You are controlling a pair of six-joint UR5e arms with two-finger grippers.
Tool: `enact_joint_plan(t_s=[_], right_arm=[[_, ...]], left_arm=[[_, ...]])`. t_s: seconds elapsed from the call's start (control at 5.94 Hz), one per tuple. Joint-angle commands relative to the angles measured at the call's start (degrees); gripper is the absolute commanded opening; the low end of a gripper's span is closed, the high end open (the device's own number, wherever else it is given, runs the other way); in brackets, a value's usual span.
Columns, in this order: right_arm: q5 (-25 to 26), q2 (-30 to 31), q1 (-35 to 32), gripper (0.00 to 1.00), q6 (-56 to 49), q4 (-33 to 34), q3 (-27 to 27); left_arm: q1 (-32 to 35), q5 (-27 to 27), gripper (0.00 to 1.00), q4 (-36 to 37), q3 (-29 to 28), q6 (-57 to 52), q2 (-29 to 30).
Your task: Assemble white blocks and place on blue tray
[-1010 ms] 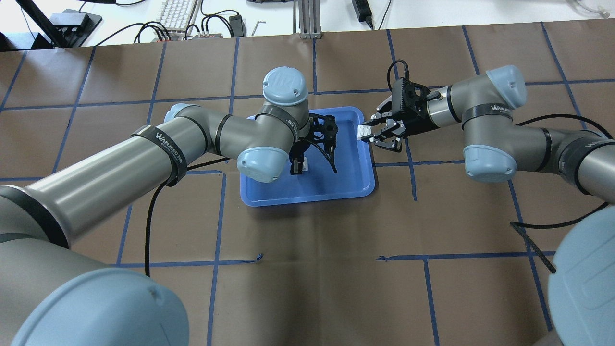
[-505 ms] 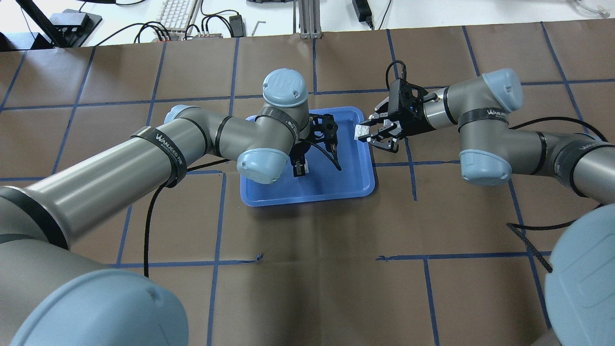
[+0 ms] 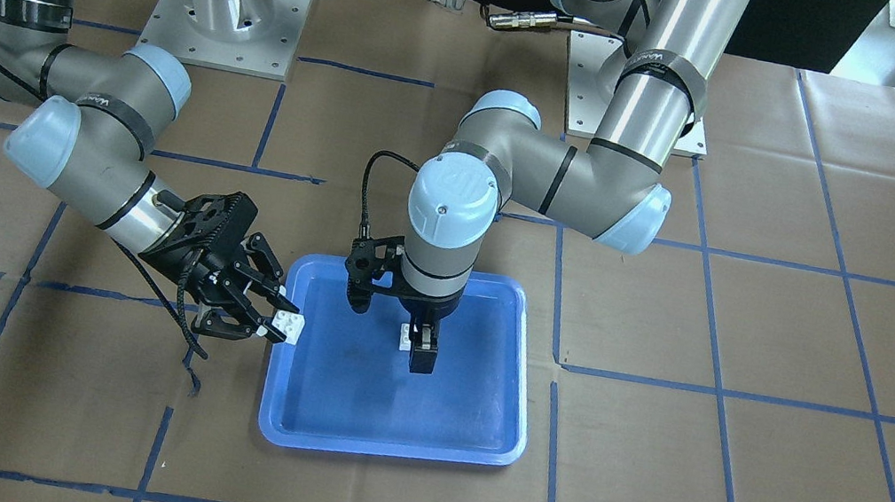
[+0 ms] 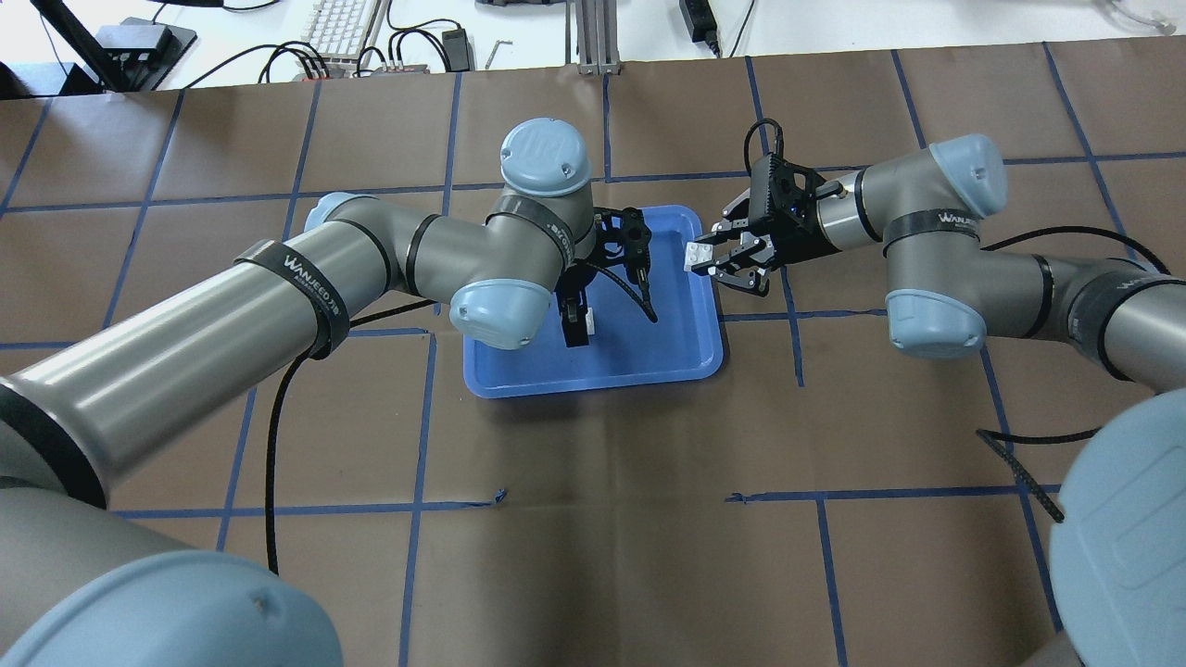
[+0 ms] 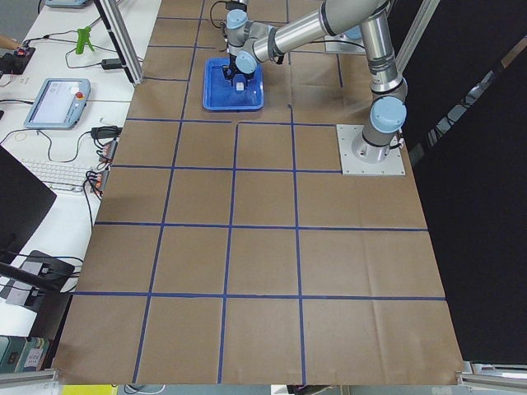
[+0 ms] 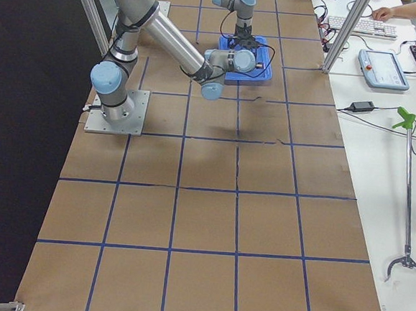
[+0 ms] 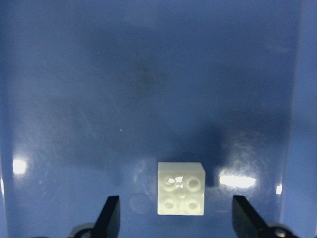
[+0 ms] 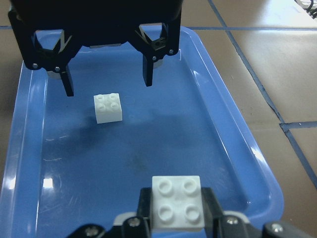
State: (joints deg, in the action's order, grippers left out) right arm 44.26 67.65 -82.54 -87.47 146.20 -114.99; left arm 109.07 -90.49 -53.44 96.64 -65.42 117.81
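The blue tray [image 4: 593, 384] lies at mid-table. One white block [image 7: 181, 188] sits studs-up on the tray bottom [image 8: 163, 139], and it also shows in the right wrist view [image 8: 108, 107]. My left gripper [image 4: 574, 326] hangs open just above it, with a finger [image 7: 111, 215] on either side and not touching. My right gripper [image 4: 706, 261] is shut on the second white block [image 8: 177, 202], studs up. It holds the block [image 4: 698, 254] over the tray's right rim; it shows in the front view too [image 3: 289, 324].
Brown paper with blue tape lines covers the table [image 4: 602, 519]. A black cable [image 4: 1019, 472] trails from the right arm. Keyboards and cables lie beyond the far edge [image 4: 343, 28].
My right gripper has stayed nearly still with its block. My left arm has shifted a little; its gripper stays over the tray block.
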Motion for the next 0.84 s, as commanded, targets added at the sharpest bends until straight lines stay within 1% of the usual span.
enact_joint_plan(t_s=[0.0, 0.17, 0.34, 0.5, 0.67], right_arm=[[-0.31, 0.29, -0.25, 0.30, -0.07, 0.14, -1.19], [-0.22, 0.29, -2.17, 0.30, 0.11, 0.32, -1.11], [0.21, -0.23, -5.24, 0.30, 0.37, 0.58, -0.68], [0.39, -2.06, -6.14, 0.30, 0.46, 1.02, -0.24], [0.65, -3.56, -7.89, 0.30, 0.37, 2.33, -0.06]], left_arm=[[-2.52, 0.13, 1.00, -9.60, -1.10, 0.03, -6.76], [-3.50, 0.22, 1.00, -16.28, -1.11, 0.11, -11.32], [-3.95, 0.05, 1.00, -24.87, -1.19, 0.38, -16.68], [-5.43, 0.13, 1.00, -31.66, -1.37, 0.73, -21.95], [-7.97, 0.13, 1.00, -35.73, -2.07, 0.73, -24.62]])
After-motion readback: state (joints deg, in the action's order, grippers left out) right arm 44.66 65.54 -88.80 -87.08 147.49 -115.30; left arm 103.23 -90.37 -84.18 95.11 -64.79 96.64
